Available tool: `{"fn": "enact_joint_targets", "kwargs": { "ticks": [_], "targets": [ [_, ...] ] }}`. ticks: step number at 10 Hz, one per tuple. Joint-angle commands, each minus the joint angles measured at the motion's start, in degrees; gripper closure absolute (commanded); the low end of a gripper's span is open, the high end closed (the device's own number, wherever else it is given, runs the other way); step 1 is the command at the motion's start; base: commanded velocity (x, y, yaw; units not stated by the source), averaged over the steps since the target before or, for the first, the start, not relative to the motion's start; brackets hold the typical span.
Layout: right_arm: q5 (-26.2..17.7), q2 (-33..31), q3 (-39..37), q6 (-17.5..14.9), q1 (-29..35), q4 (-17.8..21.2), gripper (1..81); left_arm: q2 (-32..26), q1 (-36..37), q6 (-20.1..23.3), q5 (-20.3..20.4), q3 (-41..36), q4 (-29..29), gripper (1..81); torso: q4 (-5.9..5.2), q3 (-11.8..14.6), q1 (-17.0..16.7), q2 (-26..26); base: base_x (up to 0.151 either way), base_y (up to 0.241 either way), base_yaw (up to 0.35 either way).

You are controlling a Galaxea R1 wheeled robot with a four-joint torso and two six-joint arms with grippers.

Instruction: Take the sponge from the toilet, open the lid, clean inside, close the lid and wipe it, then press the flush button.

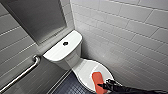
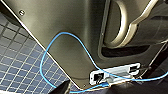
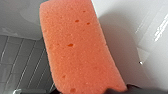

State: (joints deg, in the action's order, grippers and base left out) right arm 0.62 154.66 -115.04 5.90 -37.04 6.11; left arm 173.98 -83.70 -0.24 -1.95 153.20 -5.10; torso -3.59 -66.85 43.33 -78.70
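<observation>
- Plainly, the orange-red sponge (image 1: 97,79) sits lengthwise on the closed lid (image 1: 85,70), toward its front end.
- The right gripper (image 1: 105,86) seems clamped on the sponge's near end, though the head view is blurry there.
- The toilet (image 1: 72,58) stands against a white tiled wall (image 1: 125,32), with the flush button (image 1: 65,43) on the tank top.
- I cannot tell whether the left gripper (image 2: 65,89) is open or closed.

Bathroom | toilet (image 1: 75,58) | tiled walls (image 1: 130,32) | grab bar (image 1: 21,73) | dark tiled floor (image 1: 71,87)
</observation>
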Motion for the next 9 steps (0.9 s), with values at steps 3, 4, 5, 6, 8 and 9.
{"fn": "enact_joint_targets", "kwargs": {
  "ticks": [3,4,5,6,8,9],
  "targets": [
    [-3.4,0.0,-0.2,-0.8,3.2,-0.6,1.0,0.4,-2.0,0.0,-5.7,0.0,0.8,1.0,0.00,0.0,0.0,0.0,0.000,0.000,0.000],
    [-2.3,-0.4,-0.2,-0.8,2.9,-0.5,1.0,0.5,-2.0,0.0,-5.7,0.0,0.8,1.0,0.00,0.0,0.0,0.0,0.000,0.000,0.000],
    [-1.8,-0.7,0.0,-0.6,2.9,-0.5,81.1,0.7,-2.0,0.0,-5.7,0.0,0.7,1.0,0.00,0.0,0.0,0.0,0.000,0.000,0.000],
    [-1.8,-1.0,-0.1,-0.5,2.9,-0.5,81.1,0.8,-2.0,0.0,-5.8,0.0,0.7,1.0,0.00,0.0,0.0,0.0,0.000,0.000,0.000],
    [-1.8,-3.3,2.4,-0.2,3.8,-0.4,81.1,0.8,-2.0,0.0,-5.7,0.0,0.6,1.0,0.00,0.0,0.0,0.0,0.000,0.000,0.000],
    [-1.5,-6.5,7.4,-0.1,5.0,-0.4,81.1,1.0,-2.0,0.0,-5.5,0.0,0.6,1.0,0.00,0.0,0.0,0.0,0.000,0.000,0.000]
  ]
}}
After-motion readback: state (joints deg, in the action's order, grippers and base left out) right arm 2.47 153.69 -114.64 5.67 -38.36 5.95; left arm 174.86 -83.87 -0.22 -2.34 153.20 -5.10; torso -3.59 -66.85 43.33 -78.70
